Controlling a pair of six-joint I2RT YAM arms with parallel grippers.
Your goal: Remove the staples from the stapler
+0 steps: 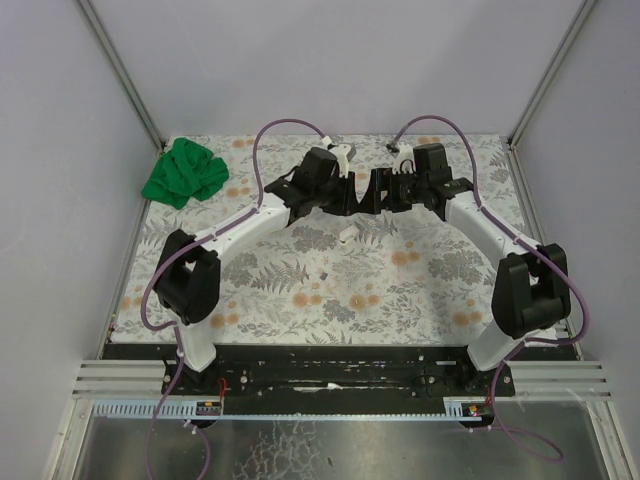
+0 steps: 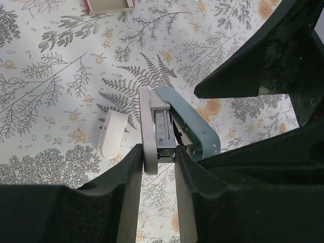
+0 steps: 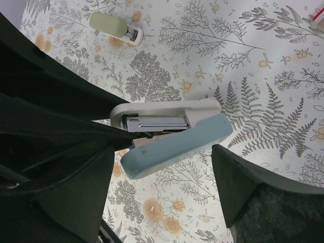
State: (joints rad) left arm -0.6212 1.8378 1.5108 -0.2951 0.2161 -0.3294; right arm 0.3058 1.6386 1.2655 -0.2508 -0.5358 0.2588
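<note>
Overhead, both arms are reaching to the far middle of the floral table [image 1: 440, 270], and the left gripper [image 1: 348, 200] and right gripper [image 1: 377, 195] are standing tip to tip. A green cloth [image 1: 185, 172] is lying at the far left corner.

Left wrist: the left gripper is clamping the white base of the stapler [image 2: 150, 119], whose blue-grey top is standing hinged open. A small white stapler [image 2: 112, 134] is lying just beside it, and a red-and-white box [image 2: 109, 4] is sitting at the upper edge.

Right wrist: the right gripper's fingers [image 3: 253, 187] are standing wide apart on either side of the stapler. Its silvery magazine [image 3: 157, 123] is lying exposed; the staples cannot be told apart inside it.
</note>
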